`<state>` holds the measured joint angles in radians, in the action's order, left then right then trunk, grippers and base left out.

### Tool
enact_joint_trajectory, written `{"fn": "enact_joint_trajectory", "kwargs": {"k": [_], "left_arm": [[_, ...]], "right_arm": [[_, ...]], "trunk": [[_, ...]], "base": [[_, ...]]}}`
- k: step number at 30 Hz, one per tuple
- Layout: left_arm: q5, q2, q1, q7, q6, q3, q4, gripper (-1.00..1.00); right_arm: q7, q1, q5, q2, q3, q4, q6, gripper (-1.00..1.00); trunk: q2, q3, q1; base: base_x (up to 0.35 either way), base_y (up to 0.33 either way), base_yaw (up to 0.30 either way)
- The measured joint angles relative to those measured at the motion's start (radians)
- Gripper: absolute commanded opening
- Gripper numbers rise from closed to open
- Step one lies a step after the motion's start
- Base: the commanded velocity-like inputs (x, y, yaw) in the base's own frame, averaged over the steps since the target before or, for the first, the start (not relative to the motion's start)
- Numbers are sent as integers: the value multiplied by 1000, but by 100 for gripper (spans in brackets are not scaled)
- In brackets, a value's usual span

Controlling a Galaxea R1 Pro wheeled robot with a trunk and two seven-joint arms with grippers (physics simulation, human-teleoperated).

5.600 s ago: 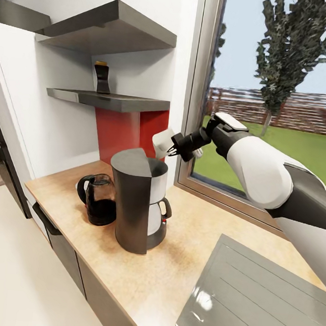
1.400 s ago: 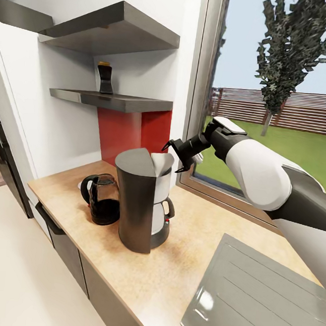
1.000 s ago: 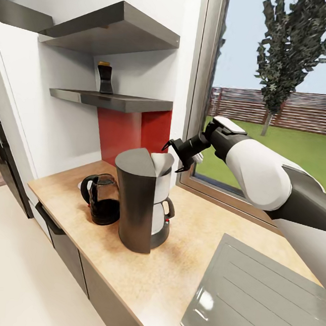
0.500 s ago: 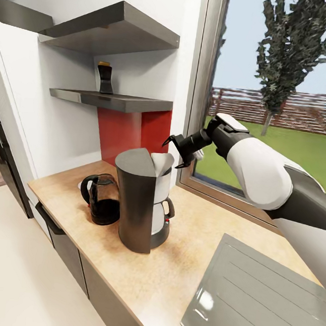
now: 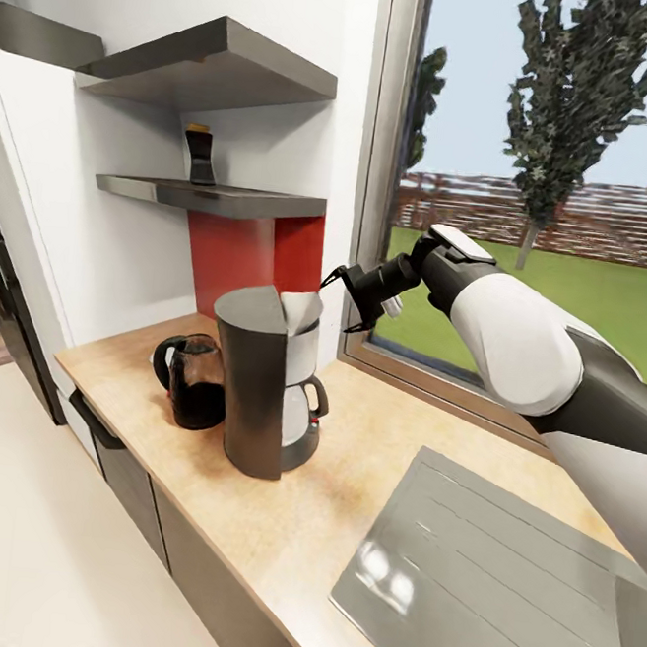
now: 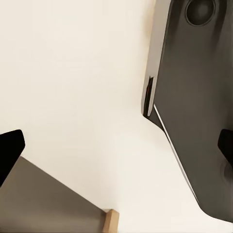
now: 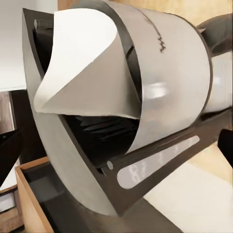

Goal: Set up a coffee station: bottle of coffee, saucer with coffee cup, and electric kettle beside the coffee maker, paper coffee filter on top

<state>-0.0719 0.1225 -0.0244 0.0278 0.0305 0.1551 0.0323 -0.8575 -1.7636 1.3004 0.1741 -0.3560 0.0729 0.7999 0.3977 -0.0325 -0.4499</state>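
The right gripper [image 5: 347, 299] hangs with jaws spread wide and empty, just right of the coffee maker [image 5: 260, 393] on the tabletop [image 5: 334, 522]. The paper coffee filter [image 5: 300, 310] sits on its top, the electric kettle [image 5: 194, 381] at its left.

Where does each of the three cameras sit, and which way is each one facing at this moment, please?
Head view: from the robot's head, forward and down over the kitchen countertop, coffee maker and electric kettle; the right arm and open right tool show.
Left wrist view: on the left arm, facing pale floor and a dark grey panel; dark fingertips at the picture's edges.
Right wrist view: on the right arm, facing the coffee maker's top, paper coffee filter in it.
Shared: head and right wrist views both show coffee maker and filter.
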Motion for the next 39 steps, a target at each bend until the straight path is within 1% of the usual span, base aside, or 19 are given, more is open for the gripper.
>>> {"fn": "enact_joint_trajectory", "kwargs": {"k": [14,26,32,39], "left_arm": [[1,0,0,0,0,0,0,100],[1,-1,0,0,-1,0,0,100],[1,-1,0,0,-1,0,-1,100],[1,0,0,0,-1,-1,-1,100]], "right_arm": [[1,0,0,0,-1,0,0,100],[2,0,0,0,-1,-4,0,100],[2,0,-2,0,-30,-6,0,100],[2,0,-2,0,-37,-10,0,100]], "trunk": [[0,0,0],[0,0,0],[0,0,0],[0,0,0]], "base": [[-123,-9,0],[-256,0,0],[-234,0,0],[-220,10,0]]}}
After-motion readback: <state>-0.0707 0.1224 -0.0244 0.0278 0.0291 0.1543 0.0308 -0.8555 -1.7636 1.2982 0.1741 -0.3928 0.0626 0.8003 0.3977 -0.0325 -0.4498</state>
